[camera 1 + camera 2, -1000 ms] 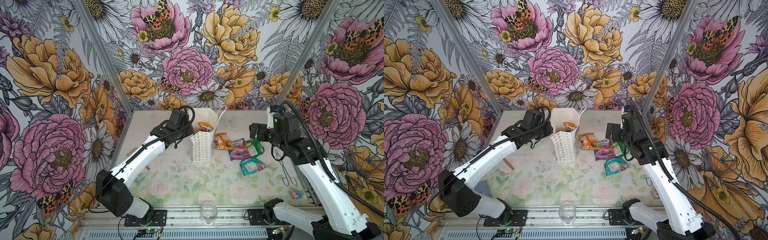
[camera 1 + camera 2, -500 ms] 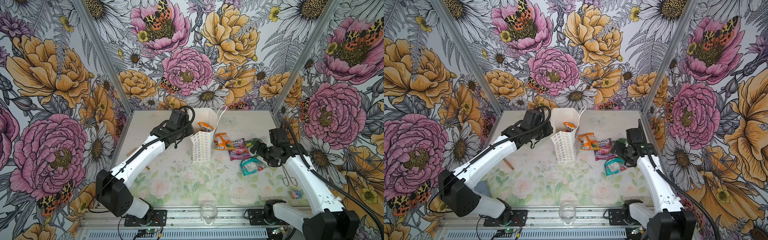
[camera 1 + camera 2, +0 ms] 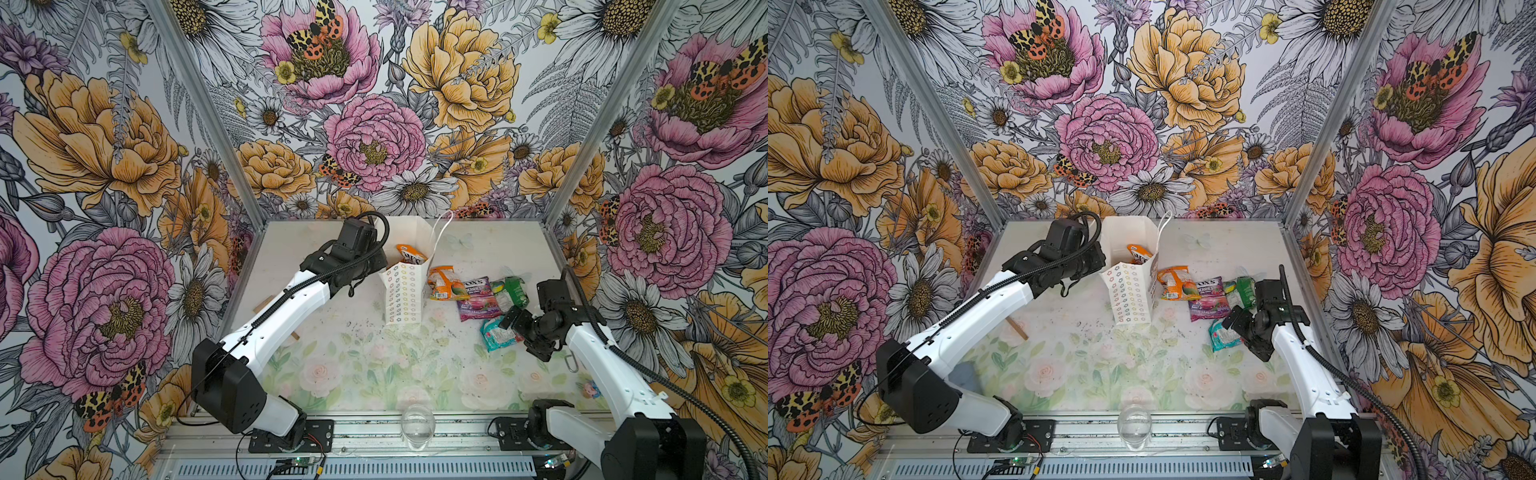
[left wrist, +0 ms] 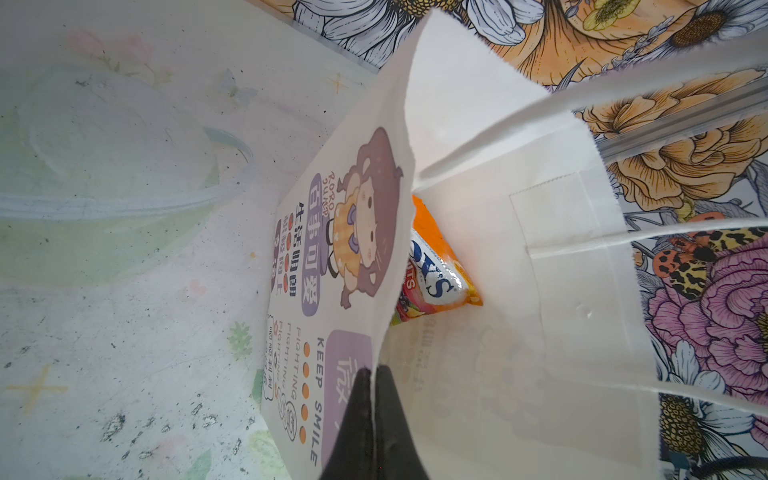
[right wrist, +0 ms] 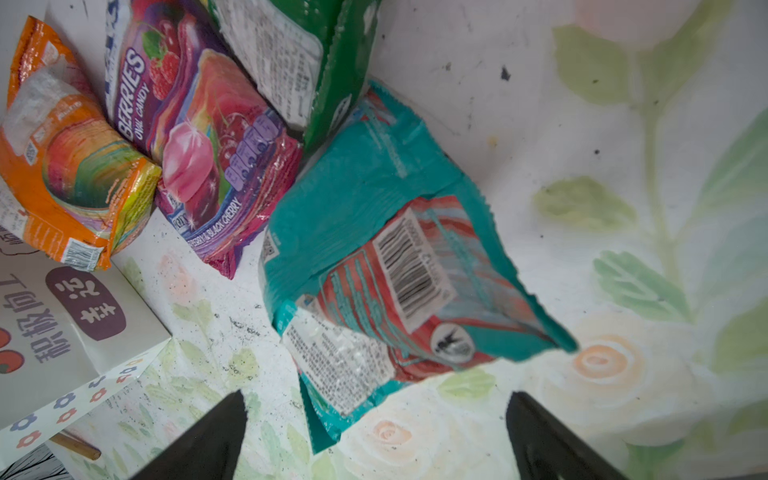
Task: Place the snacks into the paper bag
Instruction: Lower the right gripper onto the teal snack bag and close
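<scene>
The floral worktop (image 3: pixel 353 374) carries everything. The big change is on the right. The right arm (image 3: pixel 602 365), which a moment ago stood raised above the loose packets, has swung down low. Its right pincer (image 5: pixel 376 398) now hangs released, jaws spread wide, just over the near end of the teal packet (image 5: pixel 374 232) and holding nothing. I take that as the next pick lining up, with the closing on that crinkly edge still to come.

The left arm (image 3: pixel 291 307) hasn't budged. Its left pincer (image 4: pixel 375 376) is clenched on the rim of the paper bag (image 3: pixel 401 299), one finger inside and one outside, keeping the mouth pulled open. The bag stands upright toward the back of the worktop, to the left of the loose packets.

In the bag there is one orange packet (image 4: pixel 436 270), leaning on the inner wall; I can't make out any other in there. Four packets lie outside on the worktop. A second orange packet (image 3: pixel 442 284) sits right against the bag's side, then come the purple packet (image 3: pixel 478 297) and the green packet (image 3: pixel 513 289) beside it. The teal one is nearest the right pincer. The job looks less than half done.
</scene>
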